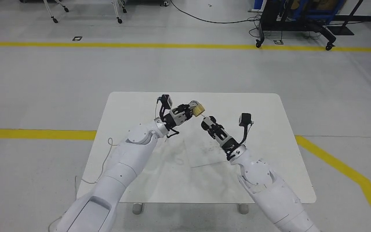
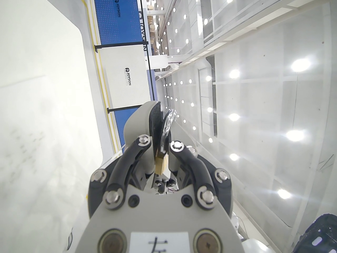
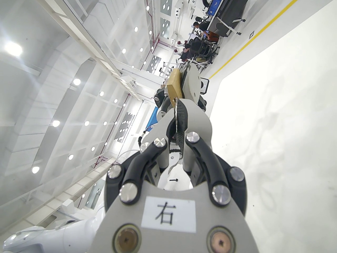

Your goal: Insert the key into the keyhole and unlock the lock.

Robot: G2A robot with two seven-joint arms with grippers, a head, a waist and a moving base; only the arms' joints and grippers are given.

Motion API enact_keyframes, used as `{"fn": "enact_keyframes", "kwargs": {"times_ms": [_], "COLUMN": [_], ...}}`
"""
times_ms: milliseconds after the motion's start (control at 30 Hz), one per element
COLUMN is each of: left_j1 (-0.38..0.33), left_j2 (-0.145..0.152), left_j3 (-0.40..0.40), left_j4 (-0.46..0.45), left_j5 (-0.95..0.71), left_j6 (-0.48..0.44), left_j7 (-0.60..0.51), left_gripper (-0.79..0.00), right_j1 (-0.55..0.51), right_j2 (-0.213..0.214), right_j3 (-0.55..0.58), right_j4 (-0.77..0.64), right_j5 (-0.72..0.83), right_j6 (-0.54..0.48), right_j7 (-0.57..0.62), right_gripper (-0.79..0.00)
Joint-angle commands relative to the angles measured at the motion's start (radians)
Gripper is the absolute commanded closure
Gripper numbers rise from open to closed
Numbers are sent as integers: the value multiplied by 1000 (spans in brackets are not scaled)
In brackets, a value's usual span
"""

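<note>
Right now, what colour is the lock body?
Brass yellow lock, clearest in the right wrist view.

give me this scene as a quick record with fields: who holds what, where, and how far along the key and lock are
surface: white table
lock: brass padlock, held off the table near its far middle
left gripper: shut on the brass padlock
key: silver metal key, tip meeting the padlock's near end
right gripper: shut on the silver metal key
insertion: cannot tell whether the tip is inside the keyhole
</note>
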Motion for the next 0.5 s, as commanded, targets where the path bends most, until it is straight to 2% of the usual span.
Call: {"fn": "enact_keyframes", "kwargs": {"times_ms": [0,167,467], "left_j1": [1,8,15], "left_j2": [0,-2,-3], "left_j3": [-1,-2,-12], "left_j4": [-2,-11,-20], "left_j5": [13,51,62], "left_j6": [-11,-36,-35], "left_j7": [11,42,27], "left_gripper": [0,0,0], "right_j1": [-1,-5,3], "right_j2": [-1,-6,-16], "right_j3": [0,3,3], "right_j4": [-2,-6,7], "right_j5": [-2,-7,-17], "right_j6": [-1,-3,18], "right_j7": [2,2,-16], "right_gripper": [0,0,0]}}
